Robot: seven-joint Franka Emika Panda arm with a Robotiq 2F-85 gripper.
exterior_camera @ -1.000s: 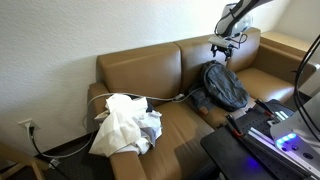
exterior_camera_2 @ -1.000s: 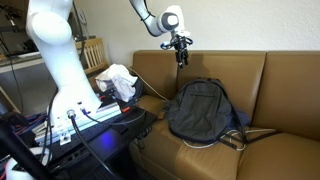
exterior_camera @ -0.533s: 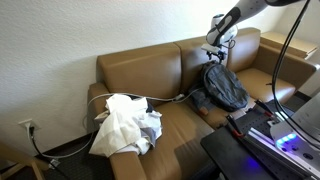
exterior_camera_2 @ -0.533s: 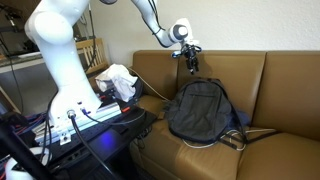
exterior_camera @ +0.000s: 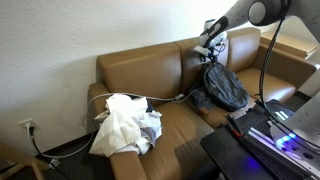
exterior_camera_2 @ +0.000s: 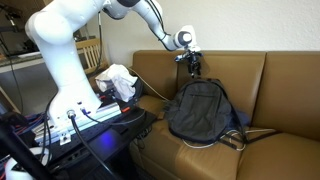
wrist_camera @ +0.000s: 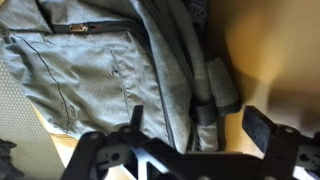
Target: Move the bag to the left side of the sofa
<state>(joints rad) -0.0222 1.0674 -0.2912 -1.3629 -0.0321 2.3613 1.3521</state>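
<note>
Brown sofa [exterior_camera: 150, 62] cushions are carrying the grey bag [exterior_camera: 226, 88], leaning against the backrest right of centre. The gripper [exterior_camera: 209, 52] is hovering just above its top, jaws spread wide and empty, apparently lining up for the handle.

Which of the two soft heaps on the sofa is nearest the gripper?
The grey backpack, just under the open gripper; the white cloth pile lies at the other end of the sofa.

white clothes [exterior_camera: 125, 123] heaped | cable [exterior_camera: 168, 99] alongside | wall outlet [exterior_camera: 27, 127] low
</note>
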